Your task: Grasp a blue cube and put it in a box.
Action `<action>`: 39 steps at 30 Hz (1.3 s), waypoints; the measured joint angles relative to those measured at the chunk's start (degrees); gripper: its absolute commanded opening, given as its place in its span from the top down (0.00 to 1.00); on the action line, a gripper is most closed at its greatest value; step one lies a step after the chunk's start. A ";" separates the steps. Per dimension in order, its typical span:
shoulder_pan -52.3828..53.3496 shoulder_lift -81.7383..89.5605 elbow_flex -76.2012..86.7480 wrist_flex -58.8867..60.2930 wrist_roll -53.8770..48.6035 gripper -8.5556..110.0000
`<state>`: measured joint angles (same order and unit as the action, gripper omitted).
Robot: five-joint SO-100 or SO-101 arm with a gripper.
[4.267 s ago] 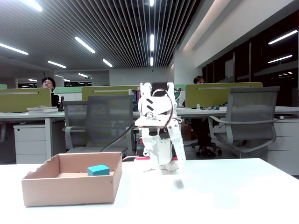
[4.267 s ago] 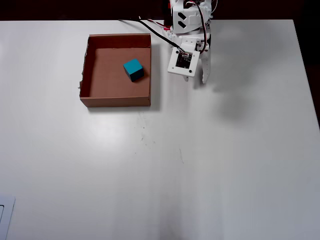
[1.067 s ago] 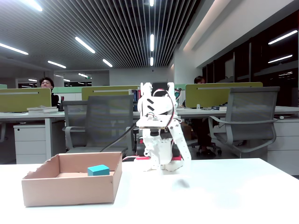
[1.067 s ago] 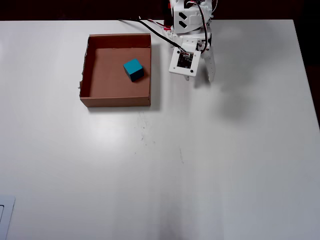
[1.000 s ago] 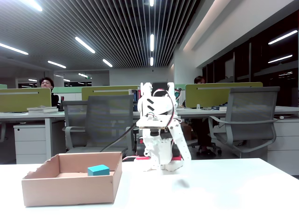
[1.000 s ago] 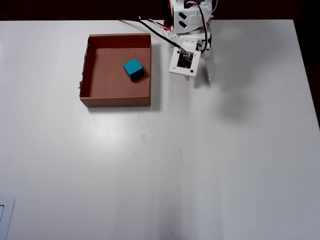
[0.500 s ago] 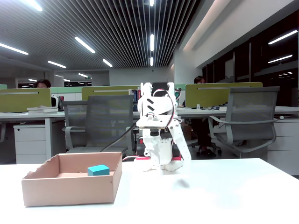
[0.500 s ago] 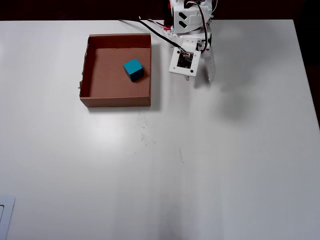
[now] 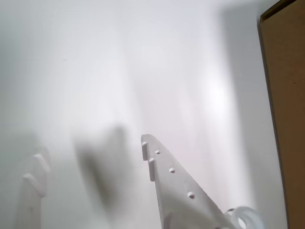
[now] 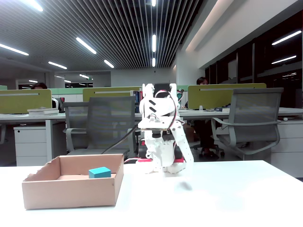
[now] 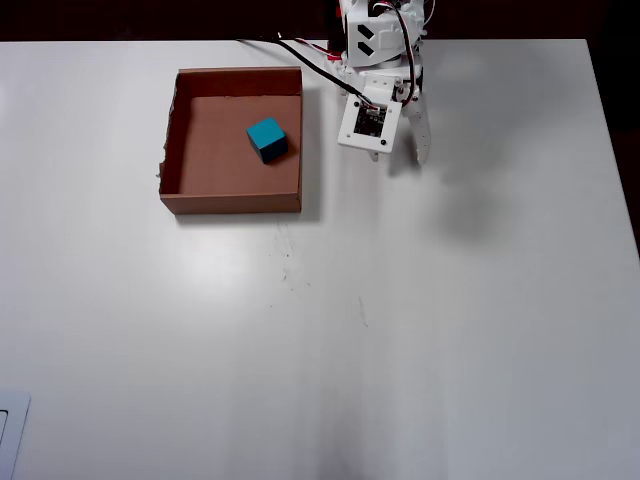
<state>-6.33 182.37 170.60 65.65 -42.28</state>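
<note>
The blue cube point(image 11: 268, 139) lies inside the cardboard box point(image 11: 232, 201), right of its middle in the overhead view. It shows over the box's front wall point(image 10: 71, 191) in the fixed view point(image 10: 99, 172). My gripper point(image 11: 405, 158) hangs over bare table just right of the box, close to the arm's base, open and empty. In the wrist view its two white fingers point(image 9: 171, 186) stand well apart around the gripper's middle point(image 9: 90, 160), with the box's wall point(image 9: 288, 119) at the right edge. The cube is out of the wrist view.
The white table point(image 11: 420, 330) stretches wide in front and to the right of the arm. Cables point(image 11: 300, 52) run from the base behind the box. A pale flat object point(image 11: 10, 432) lies at the near left corner. Office chairs point(image 10: 246, 123) stand beyond the table.
</note>
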 measured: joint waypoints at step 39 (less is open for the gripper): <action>3.16 -0.35 -0.79 0.26 0.00 0.72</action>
<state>-3.16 182.02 169.80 65.92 -42.28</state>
